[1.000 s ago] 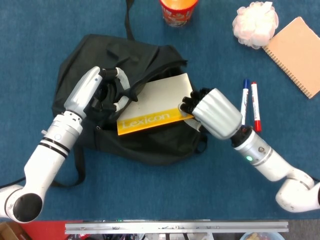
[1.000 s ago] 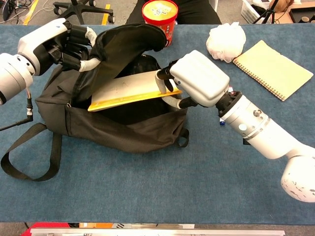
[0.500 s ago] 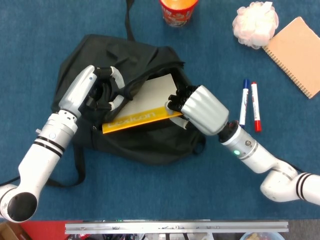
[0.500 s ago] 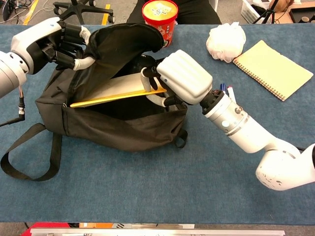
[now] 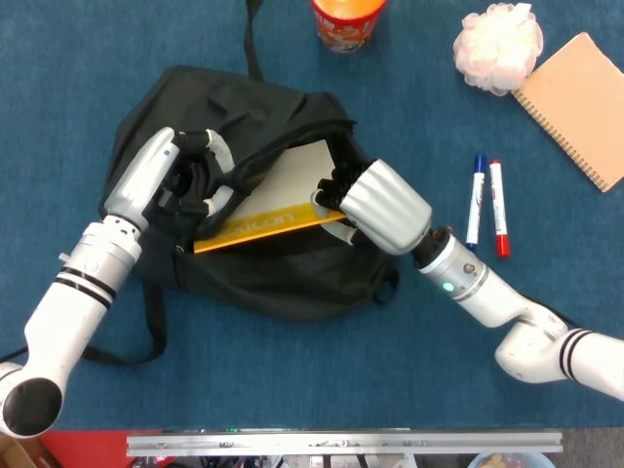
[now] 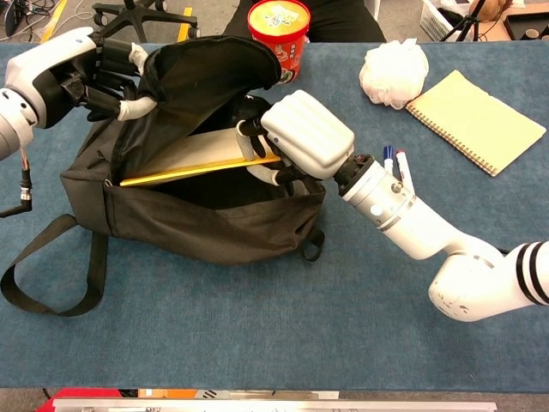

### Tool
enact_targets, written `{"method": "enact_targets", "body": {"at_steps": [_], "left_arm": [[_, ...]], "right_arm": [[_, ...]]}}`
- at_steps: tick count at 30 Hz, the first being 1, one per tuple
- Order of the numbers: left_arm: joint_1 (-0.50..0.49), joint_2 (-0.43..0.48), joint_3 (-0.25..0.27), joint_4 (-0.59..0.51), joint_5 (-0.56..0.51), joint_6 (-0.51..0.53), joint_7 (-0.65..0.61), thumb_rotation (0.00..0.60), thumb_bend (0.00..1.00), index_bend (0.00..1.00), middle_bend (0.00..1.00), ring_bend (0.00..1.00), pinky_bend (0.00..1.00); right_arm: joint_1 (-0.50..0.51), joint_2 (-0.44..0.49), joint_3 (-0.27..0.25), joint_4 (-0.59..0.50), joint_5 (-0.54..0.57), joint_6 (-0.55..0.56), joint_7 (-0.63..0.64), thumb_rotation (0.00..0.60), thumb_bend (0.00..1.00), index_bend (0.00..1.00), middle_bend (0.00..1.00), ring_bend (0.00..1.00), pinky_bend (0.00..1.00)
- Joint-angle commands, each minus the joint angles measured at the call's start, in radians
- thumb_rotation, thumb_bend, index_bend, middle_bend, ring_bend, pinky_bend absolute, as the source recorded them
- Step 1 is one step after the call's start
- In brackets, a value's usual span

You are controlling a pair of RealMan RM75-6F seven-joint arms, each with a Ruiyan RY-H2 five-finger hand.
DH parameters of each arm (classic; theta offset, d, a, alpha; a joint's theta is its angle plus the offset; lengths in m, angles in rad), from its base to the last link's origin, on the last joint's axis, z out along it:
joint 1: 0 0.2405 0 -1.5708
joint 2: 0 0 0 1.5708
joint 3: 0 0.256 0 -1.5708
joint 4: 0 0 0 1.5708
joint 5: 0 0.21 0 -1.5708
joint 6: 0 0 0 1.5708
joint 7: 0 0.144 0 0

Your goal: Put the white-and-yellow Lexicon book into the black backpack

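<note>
- Head view, left side: left hand (image 5: 185, 180) grips the flap of the backpack (image 5: 283, 283), fingers curled on the fabric, holding the mouth open.
- Book (image 5: 278, 195) sits partly inside the mouth, near edge on the rim.
- Right hand (image 5: 366, 200) holds the book's right end, fingers closed on it.
- Advice: keep flap lifted; push leftward along the book's length, tipping the lead edge down.
- Long axis runs left-right, yellow edge toward camera, left end slightly lower.

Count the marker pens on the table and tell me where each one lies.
2. The blue-capped marker pen and the red-capped marker pen lie side by side on the blue tablecloth, right of the black backpack. The backpack may hide others.
</note>
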Motion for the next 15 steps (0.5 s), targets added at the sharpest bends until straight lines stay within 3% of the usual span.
{"method": "enact_targets", "body": {"at_steps": [1,6,15], "left_arm": [[0.001,0.005,-0.001,0.002,-0.006,-0.004,-0.006,0.6,0.38,0.63,0.67,0.7,0.91],[0.0,0.01,0.0,0.003,-0.008,-0.01,-0.012,0.6,0.38,0.63,0.67,0.7,0.91],[0.005,0.021,0.001,0.002,-0.005,-0.007,-0.017,0.6,0.38,0.63,0.67,0.7,0.91]], "right_arm": [[-0.005,0.008,-0.013,0.002,0.012,-0.013,0.002,0.6,0.59,0.79,0.63,0.54,0.67],[-0.007,0.034,-0.02,-0.023,0.032,-0.045,-0.039,0.6,0.47,0.64,0.53,0.42,0.54],[-0.009,0.066,-0.012,-0.088,0.096,-0.134,-0.146,0.6,0.46,0.56,0.46,0.35,0.47]]}}
